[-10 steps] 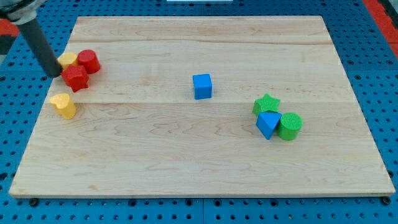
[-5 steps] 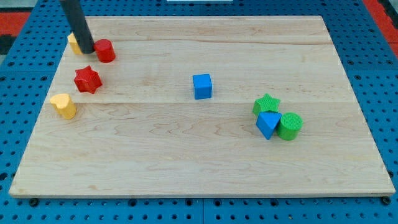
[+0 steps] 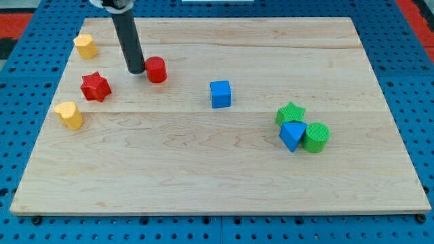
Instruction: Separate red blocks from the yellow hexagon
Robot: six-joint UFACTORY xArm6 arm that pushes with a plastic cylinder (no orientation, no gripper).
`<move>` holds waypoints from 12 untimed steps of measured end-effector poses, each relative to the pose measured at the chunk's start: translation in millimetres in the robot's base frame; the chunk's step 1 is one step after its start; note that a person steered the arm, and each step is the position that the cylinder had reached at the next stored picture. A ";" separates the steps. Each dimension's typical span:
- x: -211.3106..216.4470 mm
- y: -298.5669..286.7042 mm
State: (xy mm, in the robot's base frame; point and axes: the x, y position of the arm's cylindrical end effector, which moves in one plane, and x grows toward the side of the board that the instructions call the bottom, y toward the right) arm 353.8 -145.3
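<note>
The yellow hexagon lies near the board's top left corner. The red star lies below it and a little to its right. The red cylinder stands further to the view's right, well away from the hexagon. My tip is right at the red cylinder's left side, between it and the red star. The rod rises from the tip toward the view's top.
A yellow heart-shaped block lies at the left, below the red star. A blue cube sits near the middle. A green star, a blue triangle and a green cylinder cluster at the right on the wooden board.
My tip swept from the left cluster up and then to the right. The red cylinder was pushed to the right, the red star slid a little to the right, and the yellow hexagon moved up and left.
</note>
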 end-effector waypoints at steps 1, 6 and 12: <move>-7.5 23.1; 68.2 -33.3; 73.6 -118.2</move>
State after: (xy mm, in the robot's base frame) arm 427.4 -263.5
